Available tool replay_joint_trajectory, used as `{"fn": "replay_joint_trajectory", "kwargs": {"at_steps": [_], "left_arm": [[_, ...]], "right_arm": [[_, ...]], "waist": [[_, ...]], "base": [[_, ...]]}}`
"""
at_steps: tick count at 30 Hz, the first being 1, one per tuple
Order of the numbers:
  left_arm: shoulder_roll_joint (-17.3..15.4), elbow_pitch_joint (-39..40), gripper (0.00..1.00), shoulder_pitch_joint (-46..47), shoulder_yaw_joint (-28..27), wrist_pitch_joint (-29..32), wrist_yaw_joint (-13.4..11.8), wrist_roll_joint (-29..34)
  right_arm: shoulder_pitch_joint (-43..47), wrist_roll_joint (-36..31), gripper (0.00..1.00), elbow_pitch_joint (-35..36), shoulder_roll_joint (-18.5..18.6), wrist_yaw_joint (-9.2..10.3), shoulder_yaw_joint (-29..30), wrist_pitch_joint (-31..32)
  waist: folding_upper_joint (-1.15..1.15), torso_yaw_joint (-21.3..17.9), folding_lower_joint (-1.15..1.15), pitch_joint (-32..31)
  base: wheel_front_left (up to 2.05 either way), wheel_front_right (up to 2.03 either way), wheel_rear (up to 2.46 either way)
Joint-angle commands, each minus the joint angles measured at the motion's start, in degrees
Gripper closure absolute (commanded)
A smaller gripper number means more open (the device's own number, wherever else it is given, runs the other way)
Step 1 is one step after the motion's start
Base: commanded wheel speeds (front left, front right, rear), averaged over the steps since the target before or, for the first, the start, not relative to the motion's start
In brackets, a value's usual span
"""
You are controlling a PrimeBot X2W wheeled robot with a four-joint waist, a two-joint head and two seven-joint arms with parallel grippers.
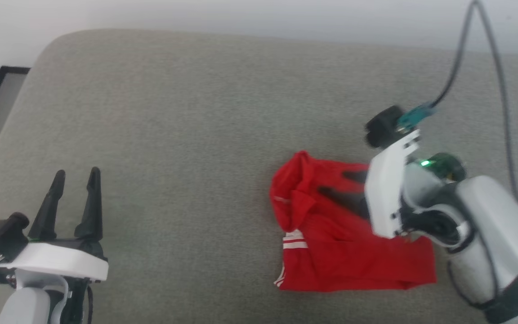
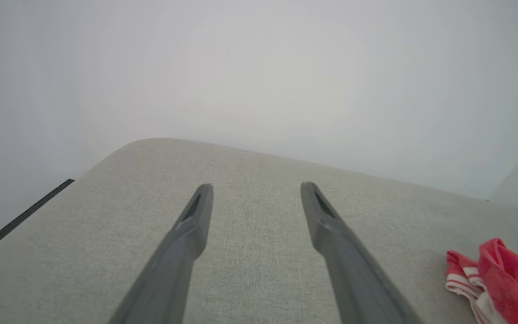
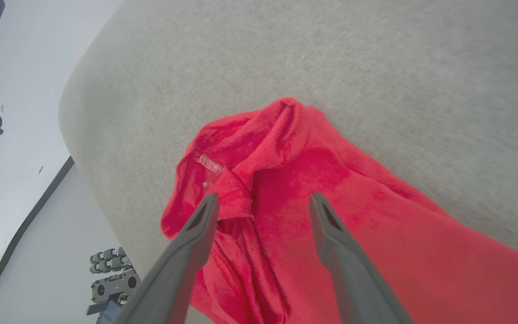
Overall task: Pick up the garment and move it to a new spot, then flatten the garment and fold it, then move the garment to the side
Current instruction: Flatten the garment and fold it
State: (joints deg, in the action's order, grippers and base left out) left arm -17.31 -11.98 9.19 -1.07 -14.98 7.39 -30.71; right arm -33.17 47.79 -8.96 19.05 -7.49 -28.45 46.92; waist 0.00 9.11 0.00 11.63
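- your right gripper [image 1: 334, 183] is blurred in the head view, and its white wrist plate [image 1: 387, 189] hides the garment's [image 1: 331, 261] right part, toward the cushion's [image 1: 173, 112] right edge.
- its fingertips [image 3: 207, 209] don't touch the cloth.
- in the left wrist view the garment runs off the picture's lower right corner.
- in the right wrist view it runs off the bottom and right edges, and its tag [image 3: 210, 164] is too small for you to read.
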Motion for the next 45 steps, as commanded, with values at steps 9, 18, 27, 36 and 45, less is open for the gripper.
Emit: {"fn": "replay_joint_trajectory", "kwargs": {"at_steps": [9,18,27,36,45], "left_arm": [[-1.4,0.6,0.0,-2.7,-2.5,-0.2,0.1,1.5],[-2.4,0.5,0.0,-5.2,-4.2,-0.2,0.1,2.3],[-2.9,-0.5,0.0,-7.8,-4.9,-0.2,0.1,2.0],[-2.6,-1.8,0.0,-10.0,-6.3,-0.2,0.1,1.6],[-2.2,-2.7,0.0,-12.2,-8.1,-0.2,0.1,1.6]], "right_arm": [[4.1,-0.3,0.0,4.2,5.5,0.0,8.1,-7.9],[10.5,-2.8,0.0,5.4,9.8,0.0,13.6,-19.4],[15.8,-6.1,0.0,3.0,11.9,0.0,15.6,-33.5],[20.0,-10.7,0.0,-2.6,11.9,0.0,16.5,-47.4],[23.3,-11.3,0.0,-5.9,10.8,0.0,17.2,-53.1]], "waist": [[0.0,-6.4,0.0,-1.8],[0.0,-11.2,0.0,-3.4],[0.0,-13.5,0.0,-5.2],[0.0,-13.8,0.0,-7.5],[0.0,-13.0,0.0,-9.8]], "base": [[0.0,0.0,0.0],[0.0,0.0,0.0],[0.0,0.0,0.0],[0.0,0.0,0.0],[0.0,0.0,0.0]]}}
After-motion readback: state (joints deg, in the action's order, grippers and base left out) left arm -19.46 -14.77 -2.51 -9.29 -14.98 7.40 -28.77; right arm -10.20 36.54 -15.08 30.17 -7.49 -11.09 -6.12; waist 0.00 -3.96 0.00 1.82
